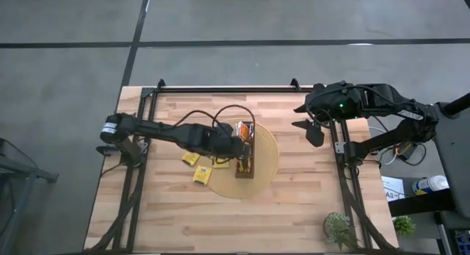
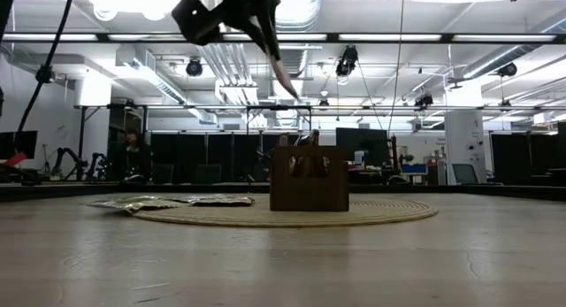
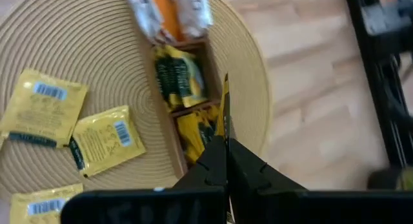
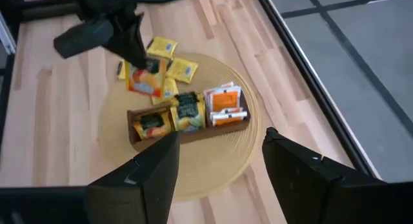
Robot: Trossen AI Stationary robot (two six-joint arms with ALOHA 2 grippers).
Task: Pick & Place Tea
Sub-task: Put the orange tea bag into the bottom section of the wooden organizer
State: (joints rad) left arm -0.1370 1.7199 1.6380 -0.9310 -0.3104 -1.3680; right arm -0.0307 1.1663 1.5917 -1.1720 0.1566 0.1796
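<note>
The left gripper (image 3: pixel 226 143), clamped on an edge-on yellow sachet (image 3: pixel 225 104), hangs above the dark-brown tray (image 4: pixel 187 133) on the round woven mat (image 1: pixel 264 167). Loose yellow sachets (image 3: pixel 103 140) lie beside the tray. The right gripper (image 4: pixel 219 166) waits partly open, well apart.

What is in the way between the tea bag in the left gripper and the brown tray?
Nothing visible. The left gripper is shut on a yellow sachet right above the tray. The packed sachets already in that compartment may make it a tight fit. The right gripper waits open, off to the side.
</note>
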